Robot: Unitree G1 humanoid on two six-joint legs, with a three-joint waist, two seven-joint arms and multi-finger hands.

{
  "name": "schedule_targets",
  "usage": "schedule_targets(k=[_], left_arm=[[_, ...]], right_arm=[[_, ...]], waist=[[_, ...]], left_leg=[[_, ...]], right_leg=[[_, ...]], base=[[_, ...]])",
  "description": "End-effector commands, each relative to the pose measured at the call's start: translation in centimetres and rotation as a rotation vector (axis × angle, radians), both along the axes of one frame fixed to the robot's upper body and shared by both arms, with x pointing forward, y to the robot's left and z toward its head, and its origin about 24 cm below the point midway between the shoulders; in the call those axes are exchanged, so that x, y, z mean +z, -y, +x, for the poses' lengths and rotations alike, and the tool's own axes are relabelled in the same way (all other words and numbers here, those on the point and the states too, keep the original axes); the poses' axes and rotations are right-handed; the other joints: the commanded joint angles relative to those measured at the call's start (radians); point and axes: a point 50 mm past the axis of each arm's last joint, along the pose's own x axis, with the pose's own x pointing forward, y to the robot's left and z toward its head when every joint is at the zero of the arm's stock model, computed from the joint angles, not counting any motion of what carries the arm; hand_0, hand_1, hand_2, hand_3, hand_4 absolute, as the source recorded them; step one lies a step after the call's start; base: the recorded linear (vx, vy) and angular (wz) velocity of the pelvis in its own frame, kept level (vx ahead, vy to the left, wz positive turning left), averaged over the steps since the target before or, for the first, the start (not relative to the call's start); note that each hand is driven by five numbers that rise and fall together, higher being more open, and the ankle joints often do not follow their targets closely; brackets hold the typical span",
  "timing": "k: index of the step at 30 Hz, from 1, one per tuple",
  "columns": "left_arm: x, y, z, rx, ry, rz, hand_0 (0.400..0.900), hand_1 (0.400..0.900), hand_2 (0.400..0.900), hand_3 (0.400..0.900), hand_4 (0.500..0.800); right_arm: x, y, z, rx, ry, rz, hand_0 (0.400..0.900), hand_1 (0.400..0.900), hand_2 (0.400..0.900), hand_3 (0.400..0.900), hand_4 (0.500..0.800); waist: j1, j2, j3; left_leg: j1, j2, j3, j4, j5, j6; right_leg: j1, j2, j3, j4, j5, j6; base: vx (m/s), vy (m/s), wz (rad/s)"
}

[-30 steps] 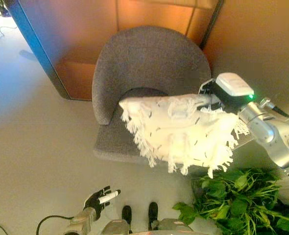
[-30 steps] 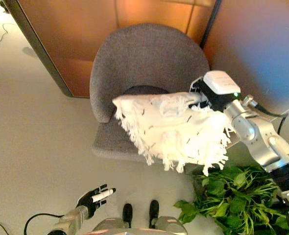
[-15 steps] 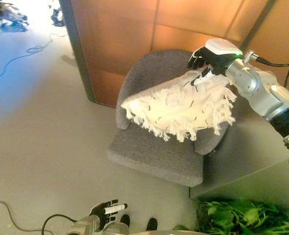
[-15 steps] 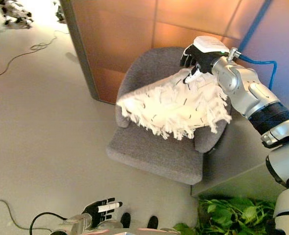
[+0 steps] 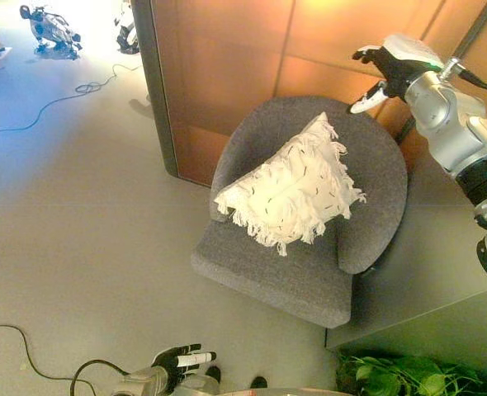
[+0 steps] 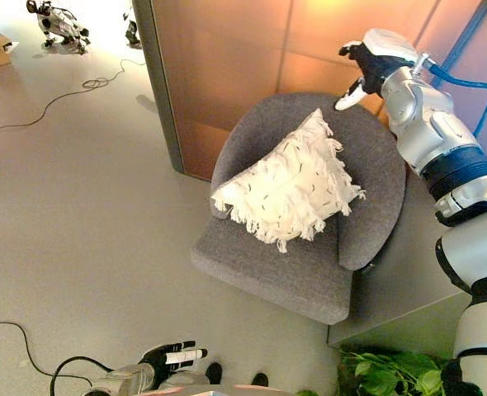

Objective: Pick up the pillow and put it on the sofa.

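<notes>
A white fringed pillow (image 5: 290,186) with small dark flecks lies on the grey round-backed sofa chair (image 5: 293,264), leaning against its backrest. My right hand (image 5: 377,73) is open and empty above the top of the backrest, up and to the right of the pillow, clear of it. It also shows in the right eye view (image 6: 361,70). My left hand (image 5: 180,361) hangs open and idle at the bottom edge, near the floor in front of the chair.
An orange-brown panel wall (image 5: 227,58) with a dark post stands behind the chair. A green leafy plant (image 5: 413,378) is at the bottom right. Cables (image 5: 54,103) and small machines (image 5: 49,26) lie on the floor at the far left.
My right hand has let go of the pillow and lifted up and to the right. The pillow has dropped onto the chair seat. The camera has shifted.
</notes>
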Motion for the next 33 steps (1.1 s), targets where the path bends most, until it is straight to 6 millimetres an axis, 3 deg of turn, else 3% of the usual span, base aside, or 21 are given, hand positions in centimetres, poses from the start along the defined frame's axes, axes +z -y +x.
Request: schedule_targets(k=[1,6,11,15,21,24,26,30,33], left_arm=[[0.3,-0.3,0.8,-0.041,0.024,0.008,0.9,0.9,0.9,0.9,0.8],[0.3,-0.2,1.1,-0.039,0.03,0.005,0.9,0.9,0.9,0.9,0.8],[0.2,0.2,0.9,-0.018,0.032,-0.015,0.9,0.9,0.9,0.9,0.8],[0.0,0.5,0.7,0.036,0.048,-0.025,0.9,0.9,0.9,0.9,0.8],[-0.2,1.0,0.4,0.127,0.073,-0.032,0.9,0.9,0.9,0.9,0.8],[-0.3,1.5,0.2,0.138,0.076,-0.039,0.9,0.9,0.9,0.9,0.8],[-0.4,1.6,0.1,0.143,0.081,-0.039,0.9,0.9,0.9,0.9,0.8],[-0.6,1.8,-0.6,0.154,0.078,-0.044,0.9,0.9,0.9,0.9,0.8],[-0.8,1.8,-1.0,0.154,0.075,-0.047,0.9,0.9,0.9,0.9,0.8]], right_arm=[[6.6,1.1,-1.3,-0.061,0.233,0.012,0.9,0.9,0.9,0.9,0.8],[4.4,2.3,-1.2,-0.061,0.197,0.217,0.9,0.9,0.9,0.9,0.8],[-1.0,3.0,-1.5,-0.017,0.191,0.5,0.9,0.9,0.9,0.9,0.8],[-8.1,2.1,-2.7,0.049,0.135,0.761,0.9,0.9,0.9,0.9,0.8],[-18.8,0.0,-6.9,0.046,0.025,1.188,0.9,0.9,0.9,0.9,0.8],[-24.4,-0.6,-9.5,-0.057,-0.083,1.366,0.9,0.9,0.9,0.9,0.8],[-27.1,-0.8,-10.8,-0.127,-0.151,1.418,0.9,0.9,0.9,0.9,0.8],[-34.5,-1.4,-15.3,-0.384,-0.328,1.58,0.9,0.9,0.9,0.9,0.8],[-38.2,-2.4,-18.5,-0.552,-0.461,1.629,0.9,0.9,0.9,0.9,0.8]], waist=[[-0.003,-0.036,-0.074],[-0.017,-0.028,-0.066],[-0.05,-0.008,-0.054],[-0.097,0.009,-0.048],[-0.167,0.026,-0.036],[-0.185,0.033,-0.036],[-0.19,0.038,-0.036],[-0.194,0.047,-0.044],[-0.192,0.052,-0.046]], left_leg=[[-0.035,0.025,-0.007,0.016,-0.038,-0.066],[-0.038,0.025,0.0,0.018,-0.043,-0.062],[-0.029,0.03,0.016,0.013,-0.051,-0.058],[-0.016,0.035,0.04,0.009,-0.059,-0.054],[-0.001,0.043,0.091,0.006,-0.073,-0.045],[0.005,0.044,0.109,0.006,-0.078,-0.044],[0.008,0.045,0.116,0.006,-0.08,-0.043],[0.017,0.043,0.126,0.004,-0.083,-0.039],[0.018,0.041,0.127,0.009,-0.084,-0.036]], right_leg=[[0.035,-0.068,-0.03,0.063,-0.068,0.094],[0.025,-0.068,-0.019,0.068,-0.07,0.093],[0.019,-0.066,0.005,0.075,-0.073,0.092],[0.014,-0.061,0.04,0.076,-0.074,0.091],[0.003,-0.051,0.09,0.078,-0.075,0.089],[0.003,-0.048,0.101,0.077,-0.076,0.09],[0.004,-0.046,0.104,0.077,-0.077,0.089],[0.009,-0.04,0.111,0.074,-0.078,0.089],[0.012,-0.039,0.112,0.076,-0.08,0.088]], base=[[0.0,0.0,0.0],[-0.02,0.003,-0.04],[-0.02,0.014,-0.14],[-0.02,0.013,-0.26],[-0.03,0.006,-0.28],[-0.02,0.01,-0.16],[-0.02,0.011,-0.12],[0.0,0.01,-0.09],[0.0,0.003,-0.05]])
